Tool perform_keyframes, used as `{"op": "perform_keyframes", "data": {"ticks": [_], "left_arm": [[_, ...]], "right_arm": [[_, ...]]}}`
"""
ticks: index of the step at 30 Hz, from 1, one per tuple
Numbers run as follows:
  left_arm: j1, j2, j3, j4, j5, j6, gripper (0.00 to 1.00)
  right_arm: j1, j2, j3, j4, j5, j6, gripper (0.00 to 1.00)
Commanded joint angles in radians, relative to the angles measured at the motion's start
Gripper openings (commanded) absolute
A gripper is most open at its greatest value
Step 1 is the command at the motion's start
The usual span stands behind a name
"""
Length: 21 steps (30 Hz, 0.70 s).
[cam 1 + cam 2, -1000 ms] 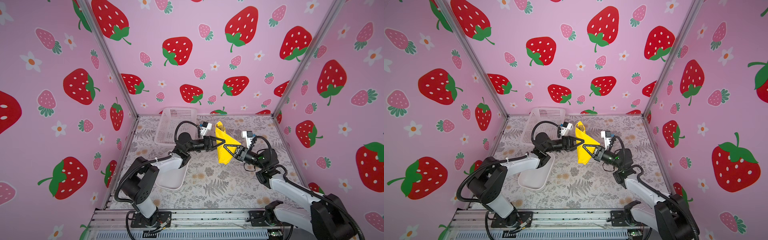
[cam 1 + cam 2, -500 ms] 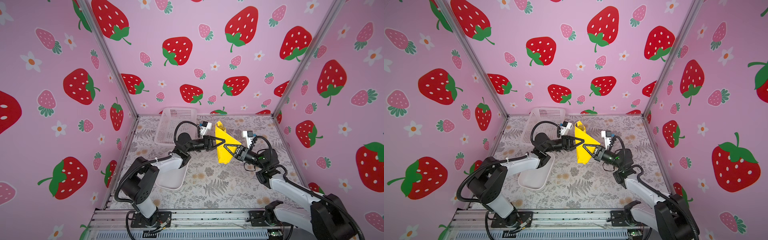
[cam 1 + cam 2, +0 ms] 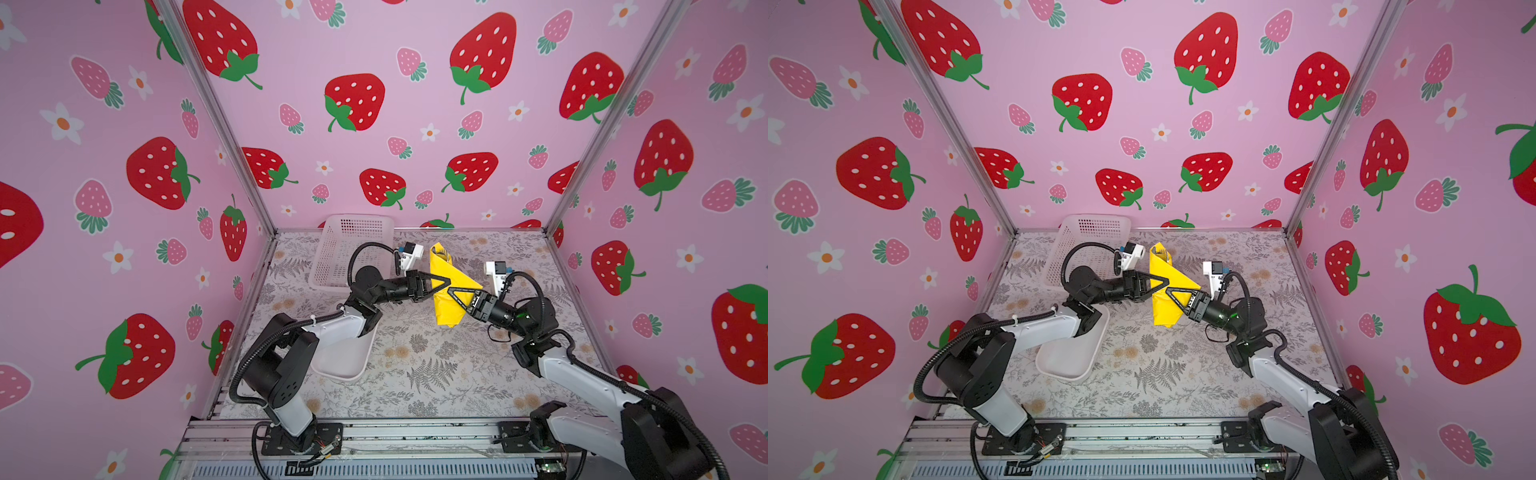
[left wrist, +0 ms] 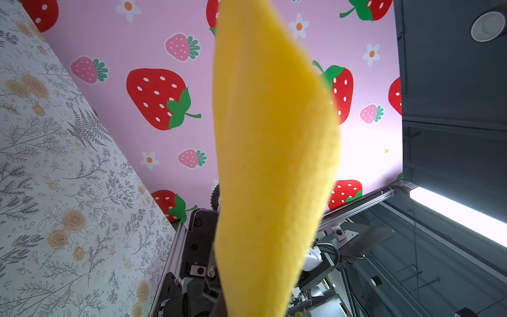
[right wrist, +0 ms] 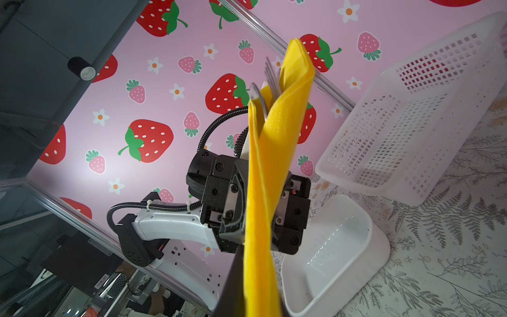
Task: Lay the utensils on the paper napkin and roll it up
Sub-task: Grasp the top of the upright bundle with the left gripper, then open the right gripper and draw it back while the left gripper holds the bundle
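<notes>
Rolled yellow paper napkin (image 3: 445, 311) held roughly upright in mid-air above the floral table (image 3: 419, 374), utensils (image 5: 270, 79) poking from its top, left gripper (image 3: 447, 281) and right gripper (image 3: 452, 290) both clamped on its middle from opposite sides, white tray (image 3: 347, 359) and mesh basket (image 3: 340, 253) left of it.

Both top views are bright and evenly lit, with only soft, faint shadows on the tabletop (image 3: 415, 374). In the left wrist view the paper napkin (image 4: 269, 164) is close and blurred. A light strip (image 4: 452, 211) glares white there and washes out the wall (image 4: 365, 142) beside it.
</notes>
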Motion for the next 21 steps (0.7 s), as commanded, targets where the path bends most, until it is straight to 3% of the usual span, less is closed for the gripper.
{"op": "perform_keyframes", "data": {"ticks": [1, 10, 21], "left_arm": [[-0.003, 0.006, 0.040, 0.076, 0.002, -0.023, 0.10], [-0.002, -0.001, 0.032, 0.071, -0.003, 0.003, 0.08], [0.022, -0.039, 0.002, 0.017, -0.036, 0.069, 0.07]], "right_arm": [[-0.003, -0.001, 0.031, 0.051, 0.005, 0.004, 0.09], [-0.007, -0.002, 0.036, 0.038, 0.006, 0.002, 0.13], [-0.021, -0.059, 0.033, -0.114, 0.058, -0.059, 0.33]]}}
